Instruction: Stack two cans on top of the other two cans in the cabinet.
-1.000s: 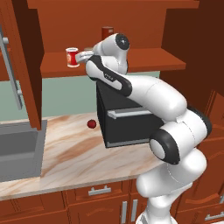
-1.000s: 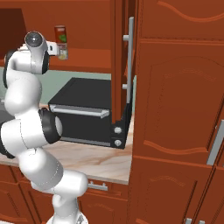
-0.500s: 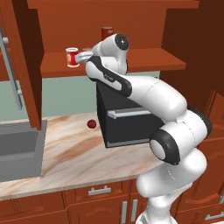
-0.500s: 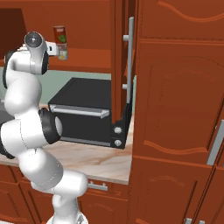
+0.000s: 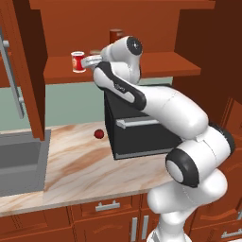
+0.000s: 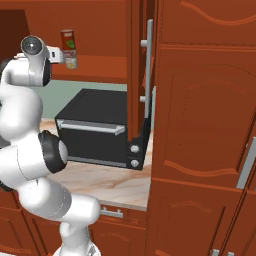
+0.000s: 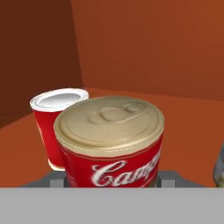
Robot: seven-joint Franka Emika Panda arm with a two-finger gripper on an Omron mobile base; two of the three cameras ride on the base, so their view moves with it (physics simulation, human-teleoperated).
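Pincer (image 7: pixel 111 181) closed on a red-labelled can (image 7: pixel 110 142) with a dull gold lid.
Just behind it on the wooden cabinet (image 5: pixel 156 66) shelf stands a white-banded red can (image 7: pixel 54 127); a dark oven (image 5: pixel 142 127) sits below.

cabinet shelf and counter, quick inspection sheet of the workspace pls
surface: cabinet shelf; marble counter
job's things: soup can between the tool's fingers; red white-banded can just behind it; green-patch can stacked on pale can
clutter: small red ball on the counter
grippers: tool shut on soup can
cables: nothing seen
surroundings: black oven; sink; open cabinet door
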